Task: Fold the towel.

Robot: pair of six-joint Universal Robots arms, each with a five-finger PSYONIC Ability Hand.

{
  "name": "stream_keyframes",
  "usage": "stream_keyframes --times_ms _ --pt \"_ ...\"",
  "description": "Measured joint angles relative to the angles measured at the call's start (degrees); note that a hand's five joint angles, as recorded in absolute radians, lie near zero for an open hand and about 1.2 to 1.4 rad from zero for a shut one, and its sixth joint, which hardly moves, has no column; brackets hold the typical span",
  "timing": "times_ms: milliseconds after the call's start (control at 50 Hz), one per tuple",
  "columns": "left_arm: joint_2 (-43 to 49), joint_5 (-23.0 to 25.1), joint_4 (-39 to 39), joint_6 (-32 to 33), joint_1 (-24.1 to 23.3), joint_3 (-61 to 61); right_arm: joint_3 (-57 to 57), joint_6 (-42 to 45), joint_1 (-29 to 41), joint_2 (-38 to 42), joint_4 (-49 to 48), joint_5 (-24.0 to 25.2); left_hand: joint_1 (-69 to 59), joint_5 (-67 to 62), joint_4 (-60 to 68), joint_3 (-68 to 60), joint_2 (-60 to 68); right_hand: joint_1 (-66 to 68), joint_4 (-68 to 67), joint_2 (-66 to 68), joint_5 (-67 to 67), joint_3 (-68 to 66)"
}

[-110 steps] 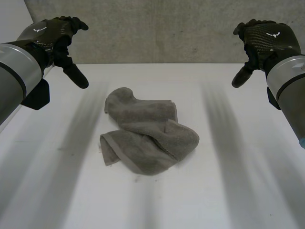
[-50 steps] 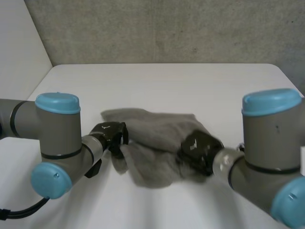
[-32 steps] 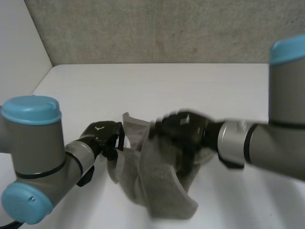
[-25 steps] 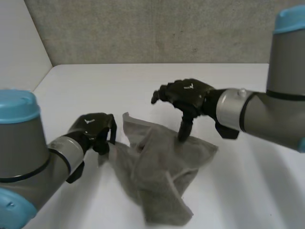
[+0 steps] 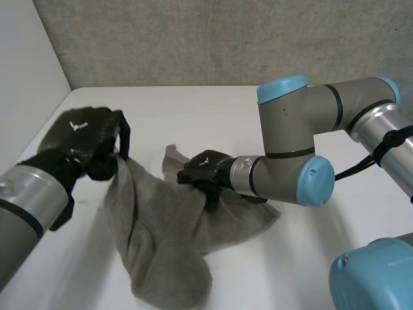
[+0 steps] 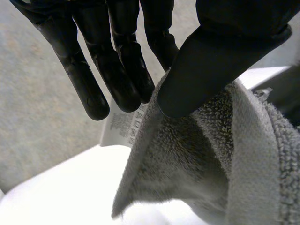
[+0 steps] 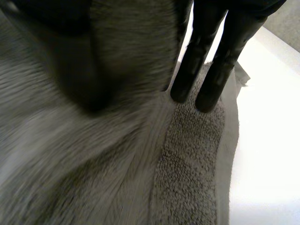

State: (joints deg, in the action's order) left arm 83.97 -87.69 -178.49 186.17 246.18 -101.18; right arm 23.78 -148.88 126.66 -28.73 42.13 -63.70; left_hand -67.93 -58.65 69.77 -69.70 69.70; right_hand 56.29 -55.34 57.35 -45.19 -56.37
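Note:
A grey towel lies crumpled on the white table, one corner lifted off it. My left hand holds that corner up at the left, and the cloth hangs from it down to the table. In the left wrist view the thumb presses the towel's edge, near a white label, against the fingers. My right hand is down on the middle of the towel. In the right wrist view a ridge of towel rises between the thumb and the fingers, whose tips touch the cloth.
My right arm bends across the table's right half, with its forearm low over the towel. A grey wall runs behind the table and a pale wall stands at its left.
My left hand has risen and moved left with the towel's corner, stretching the cloth. My right hand has dropped and moved left onto the towel's middle and closed in on it.

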Motion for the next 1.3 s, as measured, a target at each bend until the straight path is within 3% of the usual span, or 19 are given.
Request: stream_keyframes --times_ms 20,80,200,340,400,500,600,680,820,1020,1120,1300 --pt "0.1 0.0 -0.3 0.0 0.6 0.7 -0.2 0.7 0.1 0.0 0.0 -0.5 0.0 0.0 0.0 0.0 0.0 11.8 -13.6 12.3 -13.3 -12.4" --pt "0.7 0.1 -1.5 0.0 2.0 2.9 -2.0 1.4 0.2 -0.5 -0.6 -1.7 0.0 0.0 0.0 0.0 0.0 17.0 -21.0 16.9 -19.3 -19.5" --pt "4.5 0.0 -7.4 -0.4 3.7 12.8 -11.7 -1.5 -0.1 -3.3 -6.0 -7.4 0.0 0.0 0.0 0.0 0.0 17.1 -21.3 16.9 -19.3 -19.6" --pt "9.2 -1.6 -15.9 -3.3 3.4 28.0 -21.3 -16.2 -4.5 -10.8 -20.9 -21.6 0.0 0.0 0.0 0.0 0.0 17.1 -21.3 16.9 -19.3 -19.8" --pt "10.2 -2.9 -18.9 -5.6 3.3 31.1 -19.9 -19.5 -6.4 -14.1 -23.8 -24.4 0.0 0.0 0.0 0.0 0.0 17.2 -21.3 16.9 -19.4 -19.8" --pt "12.5 -5.1 -22.5 -9.9 2.6 31.2 -9.4 -17.5 -8.0 -18.9 -22.9 -21.5 0.0 0.0 0.0 0.0 0.0 17.2 -21.3 16.9 -19.9 -19.8" --pt "16.3 -5.4 -22.9 -11.6 0.4 24.2 9.3 -7.1 -7.6 -22.7 -17.2 -14.5 0.0 -0.4 0.0 0.0 0.0 17.3 -21.3 17.3 -19.9 -19.8" --pt "20.1 -4.9 -22.6 -11.6 -1.3 16.6 23.4 0.7 -7.0 -24.6 -14.4 -11.8 0.0 -0.4 0.0 0.0 0.0 17.4 -21.3 17.3 -19.9 -19.8" --pt "25.1 -3.6 -22.5 -11.2 -2.0 3.6 43.9 6.2 -6.7 -25.9 -16.1 -11.5 0.0 -0.4 0.0 0.0 0.0 17.5 -21.3 17.3 -19.9 -19.8" --pt "22.7 -3.0 -22.3 -11.1 -0.4 -6.0 57.0 6.1 -8.1 -31.2 -18.6 -11.3 -0.3 -0.4 0.0 0.0 0.0 17.0 -20.5 17.1 -19.3 -19.1" --pt "18.7 -3.0 -22.0 -11.0 0.5 -9.1 61.6 6.3 -9.3 -36.4 -18.5 -10.4 -0.3 -0.4 0.0 0.0 0.0 2.1 -3.3 0.4 -3.3 -1.7" --pt "9.8 -1.1 -21.8 -10.1 0.8 -15.8 67.1 12.1 -11.1 -44.4 -14.7 -9.7 1.5 2.7 -4.3 4.2 -4.2 -36.5 36.5 -38.6 37.8 37.6"
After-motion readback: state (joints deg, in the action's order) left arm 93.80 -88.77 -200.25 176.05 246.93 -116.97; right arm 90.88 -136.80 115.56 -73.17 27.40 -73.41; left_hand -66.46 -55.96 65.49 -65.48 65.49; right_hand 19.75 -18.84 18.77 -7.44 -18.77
